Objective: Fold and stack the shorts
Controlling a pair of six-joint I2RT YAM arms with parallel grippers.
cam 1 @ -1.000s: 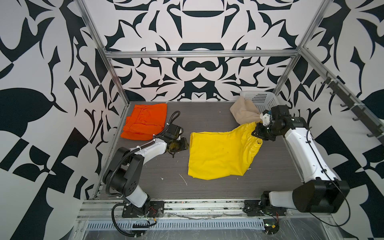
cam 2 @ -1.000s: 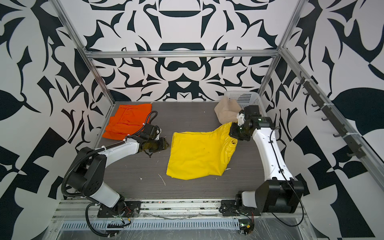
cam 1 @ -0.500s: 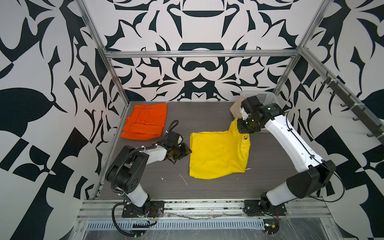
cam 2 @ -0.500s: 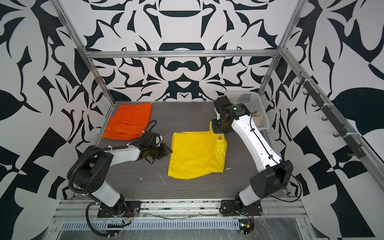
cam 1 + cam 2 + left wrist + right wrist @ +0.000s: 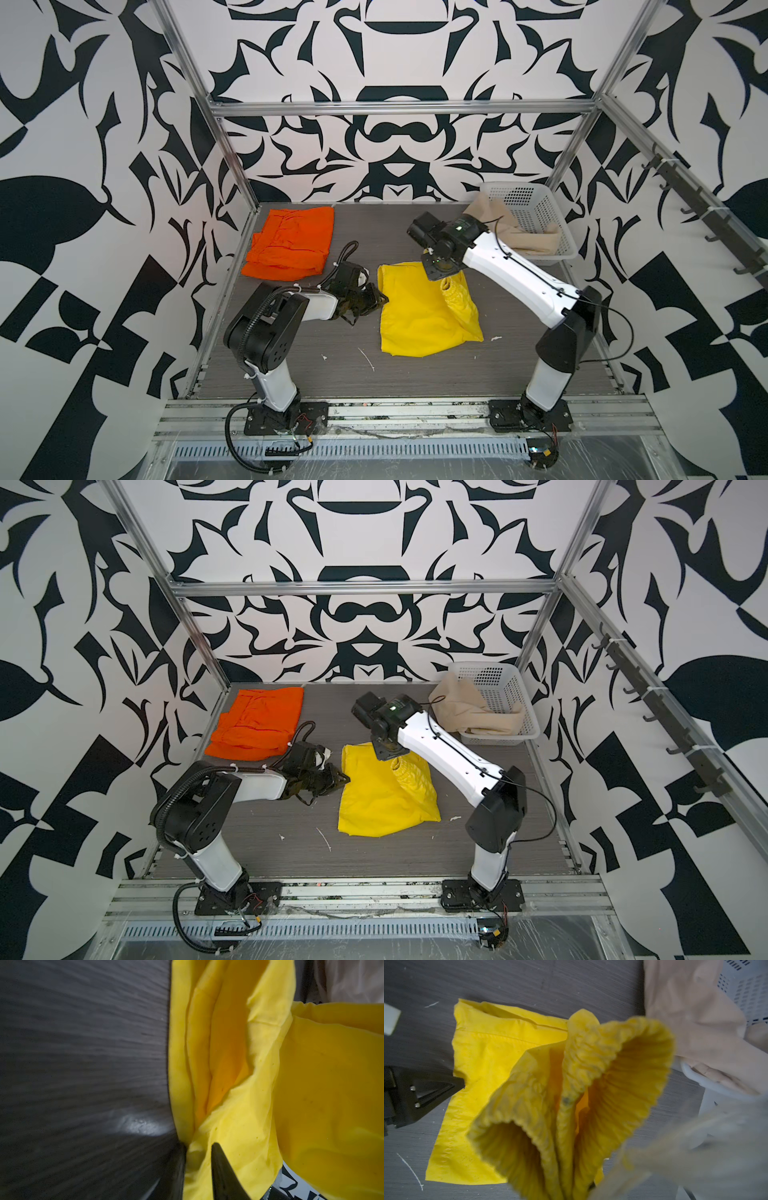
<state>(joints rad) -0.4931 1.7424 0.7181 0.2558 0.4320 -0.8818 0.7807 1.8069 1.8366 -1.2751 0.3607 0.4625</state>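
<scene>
The yellow shorts (image 5: pixel 419 320) (image 5: pixel 378 808) lie mid-table, partly doubled over. My right gripper (image 5: pixel 442 272) (image 5: pixel 388 754) is shut on their gathered waistband (image 5: pixel 591 1084), which hangs lifted above the cloth; its fingertips are hidden by the fabric. At the shorts' left edge, my left gripper (image 5: pixel 382 298) (image 5: pixel 345 778) (image 5: pixel 197 1167) has yellow cloth pinched between its black fingers (image 5: pixel 220 1169). The orange shorts (image 5: pixel 291 241) (image 5: pixel 257 723) lie folded at the back left. The beige shorts (image 5: pixel 519 237) (image 5: pixel 469 712) hang over the basket's rim.
A white perforated basket (image 5: pixel 536 203) (image 5: pixel 498 679) stands at the back right corner, close behind my right arm. Small white scraps (image 5: pixel 365 357) lie on the grey table in front of the yellow shorts. Metal frame posts border the table.
My right gripper carried the yellow waistband from the right side leftward over the shorts. My left gripper slid right to the shorts' left edge and its jaws narrowed on the cloth.
</scene>
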